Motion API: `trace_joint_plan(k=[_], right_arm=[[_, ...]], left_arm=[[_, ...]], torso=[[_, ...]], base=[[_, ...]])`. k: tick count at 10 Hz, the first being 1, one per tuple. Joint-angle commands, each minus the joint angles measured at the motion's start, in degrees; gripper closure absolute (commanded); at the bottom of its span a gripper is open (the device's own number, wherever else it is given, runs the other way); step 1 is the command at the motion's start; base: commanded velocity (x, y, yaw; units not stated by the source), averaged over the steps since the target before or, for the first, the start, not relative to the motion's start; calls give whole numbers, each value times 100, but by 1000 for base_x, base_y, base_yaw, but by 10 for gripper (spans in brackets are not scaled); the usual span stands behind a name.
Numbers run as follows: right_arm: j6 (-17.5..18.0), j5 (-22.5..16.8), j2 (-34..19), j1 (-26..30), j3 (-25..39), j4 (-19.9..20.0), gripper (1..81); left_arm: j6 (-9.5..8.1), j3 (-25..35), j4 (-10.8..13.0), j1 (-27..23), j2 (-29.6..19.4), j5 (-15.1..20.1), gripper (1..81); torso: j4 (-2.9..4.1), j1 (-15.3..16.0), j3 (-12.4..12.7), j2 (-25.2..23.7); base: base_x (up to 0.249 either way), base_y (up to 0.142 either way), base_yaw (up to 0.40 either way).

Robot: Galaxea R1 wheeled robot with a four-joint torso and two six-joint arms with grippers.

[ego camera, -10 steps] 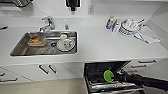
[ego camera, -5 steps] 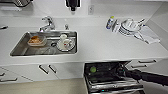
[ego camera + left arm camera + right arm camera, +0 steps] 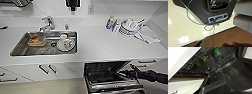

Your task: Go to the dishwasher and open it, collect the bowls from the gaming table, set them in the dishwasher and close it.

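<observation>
Dishwasher (image 3: 110, 75): grey steel, dark wire-racked interior, door down, lower centre | right gripper (image 3: 130, 73) beside its right edge | fingers' state indiscernible | white tabletop (image 3: 105, 47) above.

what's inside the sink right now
In the sink: a container with orange food, a cup and a plate. What lies under them can't be seen.

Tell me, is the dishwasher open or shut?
Open. In the head view the dishwasher door is swung down below the counter, and its dark inside and racks show. The right gripper is beside the opening.
</observation>
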Motion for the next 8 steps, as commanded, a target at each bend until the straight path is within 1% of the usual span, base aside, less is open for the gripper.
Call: trace_joint_plan(k=[1,3,4,6,8], right_arm=[[-458,-970,-1043,-507,511,89,10],[-705,-865,-1070,-1377,335,54,10],[-784,-725,-1026,-1746,273,54,10],[-943,-180,-684,-2581,-147,54,10],[-1109,-39,-228,-3179,-508,53,10]], left_arm=[[-4,-5,-3,148,-41,263,10],[-4,-5,-3,140,-59,290,10],[-12,-5,-3,148,-67,281,10],[-4,-5,6,148,-50,281,10],[-4,-5,-3,140,-67,263,10]], torso=[[0,0,0,0],[0,0,0,0],[0,0,0,0],[0,0,0,0],[0,0,0,0]], base=[[0,0,0],[0,0,0],[0,0,0],[0,0,0],[0,0,0]])
